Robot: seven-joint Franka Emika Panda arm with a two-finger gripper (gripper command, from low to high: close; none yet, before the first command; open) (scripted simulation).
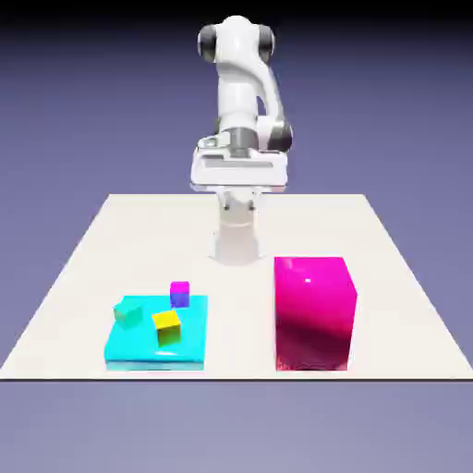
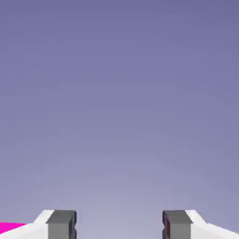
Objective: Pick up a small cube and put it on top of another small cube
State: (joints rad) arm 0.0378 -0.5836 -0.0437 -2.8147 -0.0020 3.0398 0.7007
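The pincer [image 1: 238,201] stands open, its two grey fingertips [image 2: 62,226] well apart, and between them the hand view shows only the blue-violet backdrop [image 2: 119,116]. It is up by the arm [image 1: 238,83], toward the far side of the table [image 1: 305,231], well apart from all the small cubes and touching none.

Those cubes lie nearer the camera than the pincer and lower, off toward the exterior view's left, on the cyan slab [image 1: 129,348]. The yellow cube [image 1: 167,328] sits turned on the slab's middle, with a dark olive front. The teal cube [image 1: 128,314] is to its left in the exterior view, also turned. The purple cube [image 1: 180,294] is at the slab's far edge, behind the yellow one. Which of the three is the one to pick up, I cannot tell.

The magenta block [image 1: 312,314], far bigger, stands on the exterior view's right, and a magenta patch shows at the hand view's lower left.
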